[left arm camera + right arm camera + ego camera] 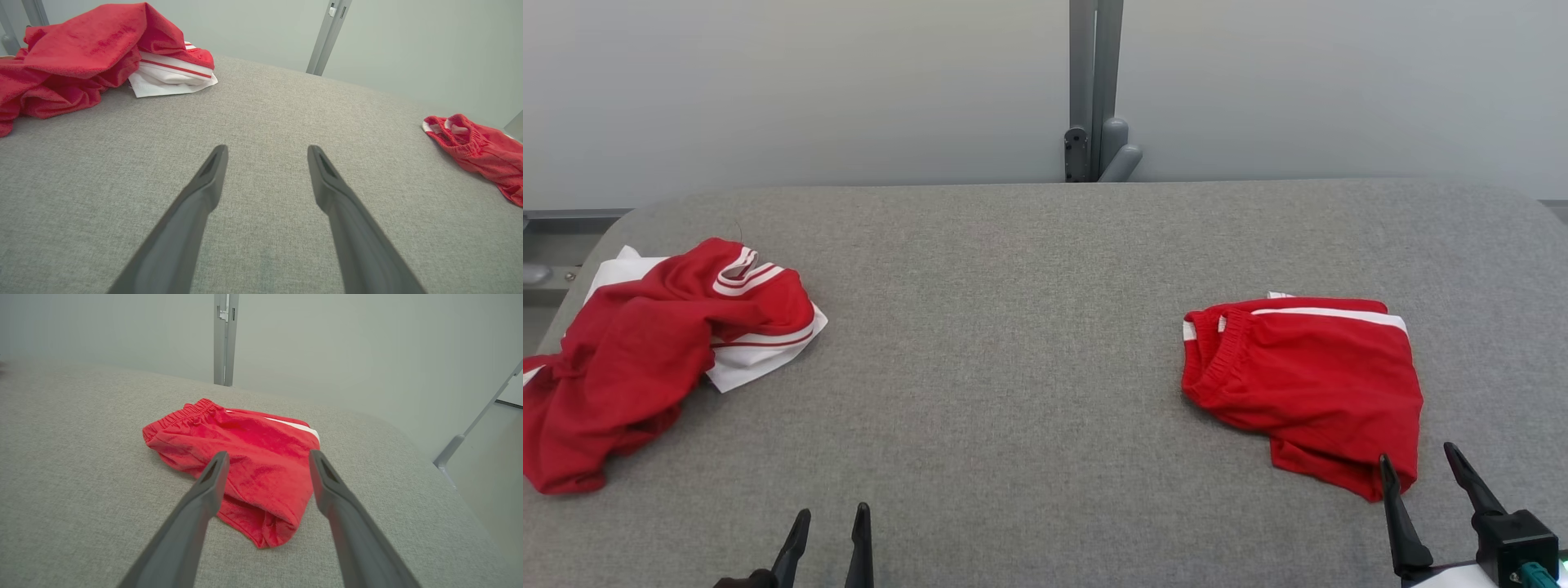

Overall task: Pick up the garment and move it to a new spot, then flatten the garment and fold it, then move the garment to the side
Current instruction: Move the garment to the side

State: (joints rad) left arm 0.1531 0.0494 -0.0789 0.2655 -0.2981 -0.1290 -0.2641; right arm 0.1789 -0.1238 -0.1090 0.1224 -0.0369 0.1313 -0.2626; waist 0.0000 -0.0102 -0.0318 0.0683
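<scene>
A crumpled red garment (629, 359) with white striped parts lies in a heap at the table's left edge, and it also shows at the upper left of the left wrist view (81, 53). A folded pair of red shorts (1307, 384) with a white side stripe lies flat on the right. My left gripper (832, 510) stands open over bare table near the front edge, its fingers (204, 192) apart and holding nothing. My right gripper (1416, 452) is open just in front of the shorts' near corner, with the shorts (245, 457) beyond its fingertips.
The grey fabric-covered table (1045, 327) spans the view, with rounded far corners. A grey metal post (1094, 90) rises behind its far edge against a pale wall. A metal frame (539, 245) shows past the left edge. A wide bare stretch separates the two garments.
</scene>
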